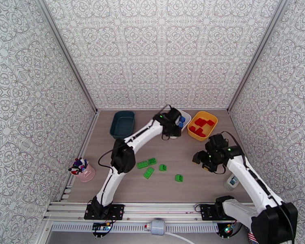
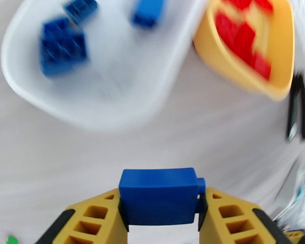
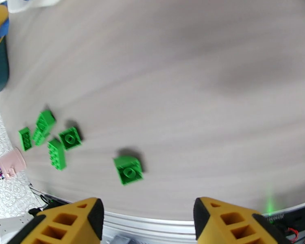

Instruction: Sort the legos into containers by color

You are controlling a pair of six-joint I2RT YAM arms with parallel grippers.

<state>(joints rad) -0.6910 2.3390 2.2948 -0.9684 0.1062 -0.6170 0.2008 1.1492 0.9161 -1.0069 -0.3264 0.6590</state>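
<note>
My left gripper [image 2: 160, 212] is shut on a blue lego [image 2: 158, 191], held just short of the white container [image 2: 91, 106], which holds three blue legos [image 2: 63, 47]. From above, the left gripper [image 1: 178, 120] hangs over the white container [image 1: 186, 116]. The yellow container [image 1: 193, 133] holds red legos [image 1: 201, 123]; the teal container [image 1: 123, 123] stands at the back left. Several green legos [image 1: 149, 172] lie on the table. My right gripper [image 3: 148, 220] is open with nothing between its fingers, above the table near a green lego [image 3: 129, 169]. From above, the right gripper [image 1: 198, 157] is in front of the yellow container.
A pink cup [image 1: 86, 172] with small items stands at the left edge. A small white bottle [image 1: 232, 181] sits beside the right arm. Patterned walls close in the table on three sides, and a metal rail runs along the near edge.
</note>
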